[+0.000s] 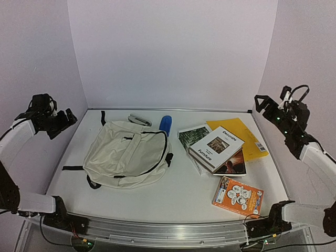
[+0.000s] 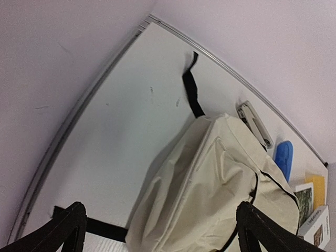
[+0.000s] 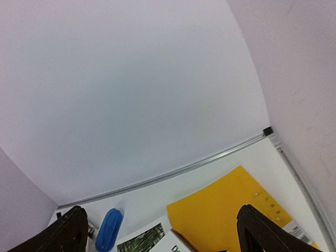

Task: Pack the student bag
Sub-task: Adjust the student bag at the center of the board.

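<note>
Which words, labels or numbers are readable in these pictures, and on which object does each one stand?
"Decorate": on the white-covered book atop the stack.
"Furniture": same cover, toward its lower left corner.
Too small to read: print on the orange illustrated book; label on the yellow folder.

**Inspector:** Student bag (image 1: 128, 152)?
**Assistant:** Cream woven cloth, matt, soft and creased. Its strap (image 2: 190, 89) is black webbing with a dull finish.
**Inspector:** Table (image 1: 178, 194)?
**Assistant:** White and smooth, with only a faint sheen. The far rim (image 2: 77, 113) is bare silvery metal. The front rail (image 1: 157, 231) is also metal.
**Inspector:** Small items?
**Assistant:** Stapler (image 2: 254, 125): grey body that looks metallic. Blue oblong item (image 2: 284, 157): smooth plastic with a slight gloss.
**Inspector:** Paper goods?
**Assistant:** Yellow folder (image 3: 226, 210): flat and matt, card or plastic, I cannot tell which. White book (image 1: 216, 148) and orange book (image 1: 237, 195): smooth printed paper covers with a light gloss.
**Inspector:** Walls (image 3: 131, 79)?
**Assistant:** Pale, matt and even.
</note>
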